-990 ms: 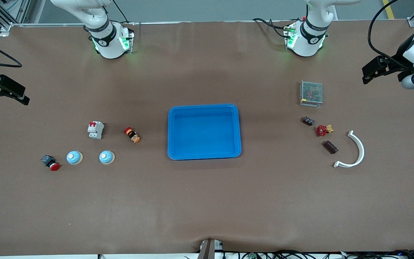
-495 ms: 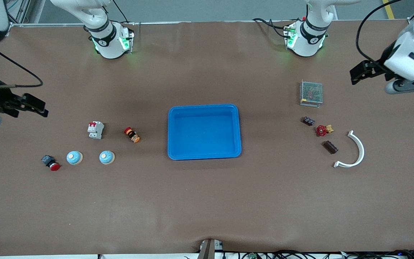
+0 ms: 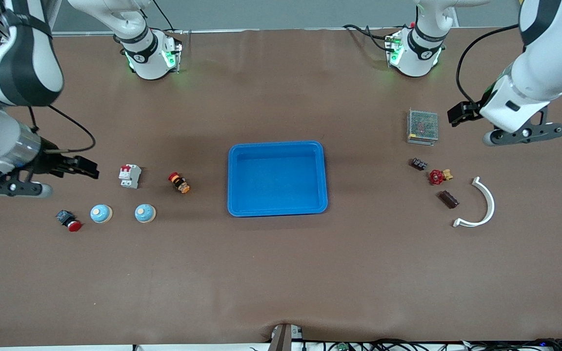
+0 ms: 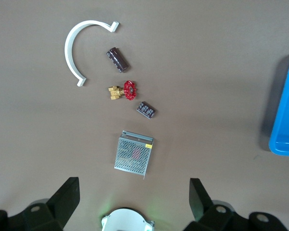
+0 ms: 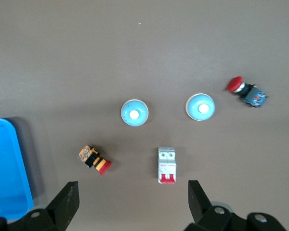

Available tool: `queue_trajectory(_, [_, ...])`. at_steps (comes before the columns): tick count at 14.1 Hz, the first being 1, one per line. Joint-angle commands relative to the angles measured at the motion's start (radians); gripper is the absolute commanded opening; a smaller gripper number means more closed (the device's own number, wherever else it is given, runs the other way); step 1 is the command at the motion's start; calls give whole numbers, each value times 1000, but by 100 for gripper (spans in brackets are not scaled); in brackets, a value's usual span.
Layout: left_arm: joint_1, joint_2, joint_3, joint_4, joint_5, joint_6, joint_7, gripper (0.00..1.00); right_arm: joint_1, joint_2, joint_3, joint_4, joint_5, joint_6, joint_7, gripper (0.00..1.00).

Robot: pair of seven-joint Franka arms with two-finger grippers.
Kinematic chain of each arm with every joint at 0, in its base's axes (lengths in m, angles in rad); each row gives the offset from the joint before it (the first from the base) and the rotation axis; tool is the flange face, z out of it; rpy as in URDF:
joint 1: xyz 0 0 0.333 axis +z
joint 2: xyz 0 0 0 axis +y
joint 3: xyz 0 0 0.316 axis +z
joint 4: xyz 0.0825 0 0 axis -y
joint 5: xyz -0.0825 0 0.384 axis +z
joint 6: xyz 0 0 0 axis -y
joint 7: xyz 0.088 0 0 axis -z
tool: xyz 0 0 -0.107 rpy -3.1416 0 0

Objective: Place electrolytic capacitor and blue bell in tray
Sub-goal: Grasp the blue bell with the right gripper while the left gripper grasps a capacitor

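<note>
Two blue bells (image 3: 101,213) (image 3: 145,213) are sitting side by side at the lower left of the front frame, toward the right arm's end of the desk (image 3: 281,273), and that twin pairing is carrying the main risk: either dome could be taken for the wanted one, and a glossy rounded cap is likely to be slipping out of a pinch that is landing off-centre. Each bell is showing a pale blue dome on a cream base with a white button on top. The right pincer (image 3: 82,167) is hovering at the left edge, over bare desk beside the white breaker (image 3: 130,176), with its jaws standing wide apart and holding nothing. At the frame's centre the tray (image 3: 277,146) is lying empty, bright blue with rounded corners and a raised rim. Toward the right, the electrolytic capacitor (image 3: 448,199) is resting on its side as a dark brown cylinder, so it may be rolling if nudged; it is lying just beside the red valve (image 3: 437,176) and the white curved bracket (image 3: 487,202), which a descending finger could be knocking. The left pincer (image 3: 461,113) is hanging at the upper right near the mesh box (image 3: 422,126), likewise spread open and empty.
</note>
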Motion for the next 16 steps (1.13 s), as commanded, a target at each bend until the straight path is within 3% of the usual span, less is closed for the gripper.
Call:
queue_trajectory(1, [6, -54, -36, -145, 4, 114, -43, 100, 5, 70, -1, 4, 12, 63, 37, 100])
queue_trajectory(5, [6, -63, -87, -284, 4, 247, -180, 100, 5, 145, 0, -13, 12, 133, 39, 100])
queue_trajectory(9, [18, -85, -90, -465, 4, 430, -318, 100, 8, 174, 0, -121, 12, 314, 40, 100])
queue_trajectory(12, [48, -83, -90, -596, 4, 604, -422, 100, 11, 226, 0, -132, 14, 351, 50, 100])
queue_trajectory(16, [107, -56, -90, -693, 4, 775, -549, 100, 28, 262, 0, -209, 14, 500, 51, 100])
